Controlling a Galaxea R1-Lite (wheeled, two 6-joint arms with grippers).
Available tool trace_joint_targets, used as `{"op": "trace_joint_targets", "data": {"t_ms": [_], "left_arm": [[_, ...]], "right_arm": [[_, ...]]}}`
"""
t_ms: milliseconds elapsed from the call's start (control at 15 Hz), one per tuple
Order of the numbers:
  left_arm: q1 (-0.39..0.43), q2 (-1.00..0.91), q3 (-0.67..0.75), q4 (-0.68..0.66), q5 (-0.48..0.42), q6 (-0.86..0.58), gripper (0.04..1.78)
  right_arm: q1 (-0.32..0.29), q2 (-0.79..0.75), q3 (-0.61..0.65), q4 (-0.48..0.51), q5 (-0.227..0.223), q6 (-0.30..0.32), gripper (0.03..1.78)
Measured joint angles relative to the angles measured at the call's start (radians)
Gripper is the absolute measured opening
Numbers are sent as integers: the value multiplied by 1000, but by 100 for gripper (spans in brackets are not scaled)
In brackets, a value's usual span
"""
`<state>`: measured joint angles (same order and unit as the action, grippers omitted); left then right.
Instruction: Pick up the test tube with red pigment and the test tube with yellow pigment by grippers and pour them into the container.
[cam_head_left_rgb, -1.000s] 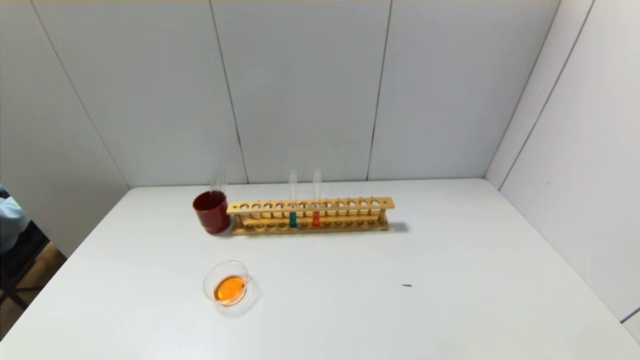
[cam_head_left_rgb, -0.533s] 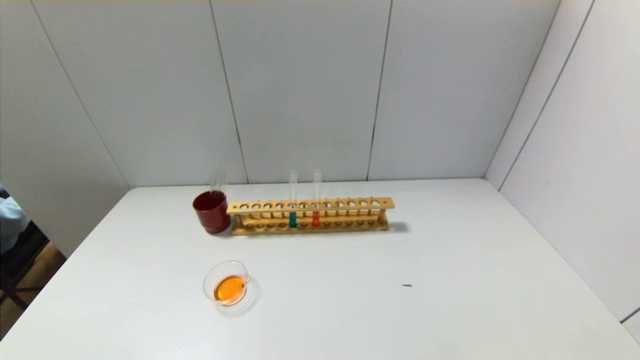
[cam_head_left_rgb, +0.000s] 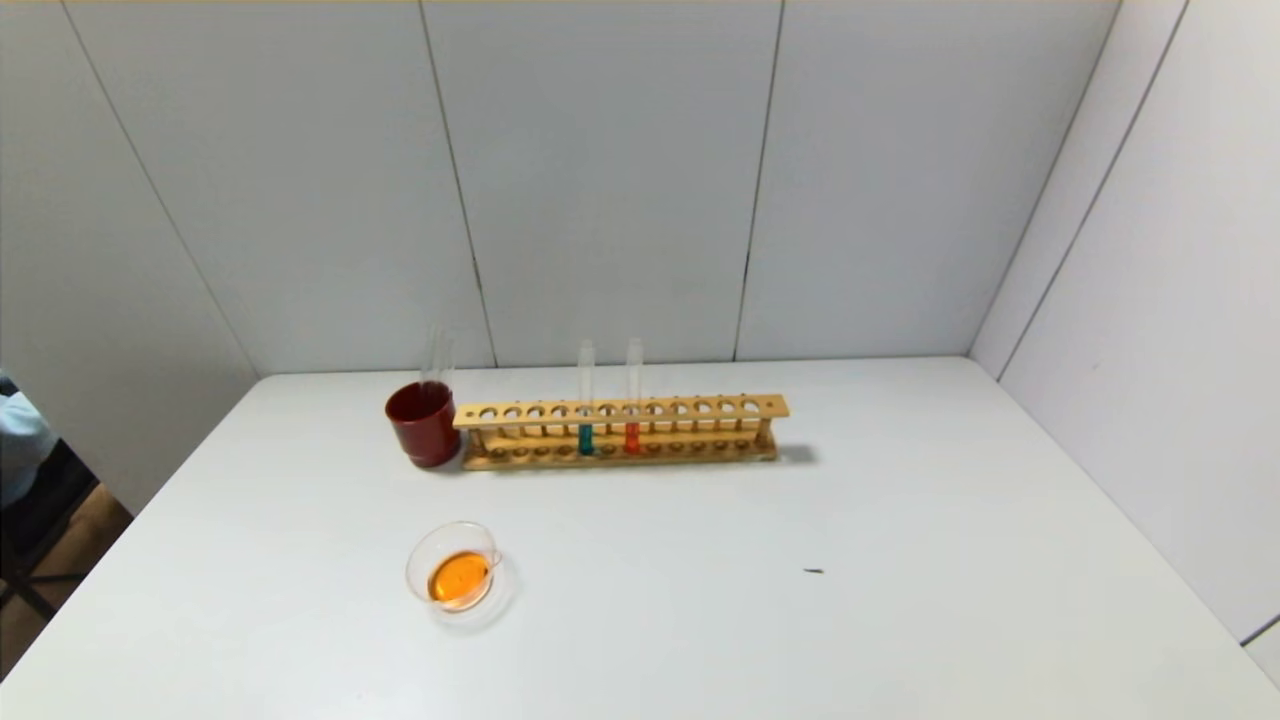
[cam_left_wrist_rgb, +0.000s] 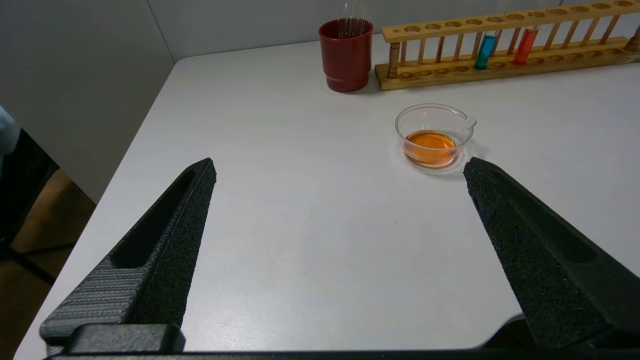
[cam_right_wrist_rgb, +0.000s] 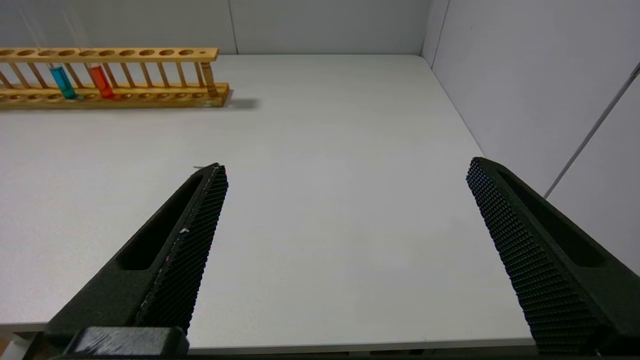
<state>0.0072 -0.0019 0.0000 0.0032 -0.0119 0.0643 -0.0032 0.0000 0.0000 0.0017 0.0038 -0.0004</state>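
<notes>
Nothing has moved since earlier. Left gripper (cam_left_wrist_rgb: 340, 167) and right gripper (cam_right_wrist_rgb: 345, 167) hang wide open and empty. Before the rack (cam_head_left_rgb: 620, 410) holding one red tube (cam_head_left_rgb: 632, 436), the dish (cam_head_left_rgb: 455, 570) holds orange liquid; pouring looks done.

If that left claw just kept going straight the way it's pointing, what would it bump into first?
Probably nothing soon: the open left claw points across bare white table. The small clear glass dish of orange liquid sits just off its line toward one finger; farther on stands the dark red cup. Depth is hard to judge.
</notes>
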Motion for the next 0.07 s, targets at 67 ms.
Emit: {"op": "trace_joint_targets", "data": {"t_ms": [67], "left_arm": [[0,0,0,0,0,0,175]], "right_arm": [[0,0,0,0,0,-1,175]]}}
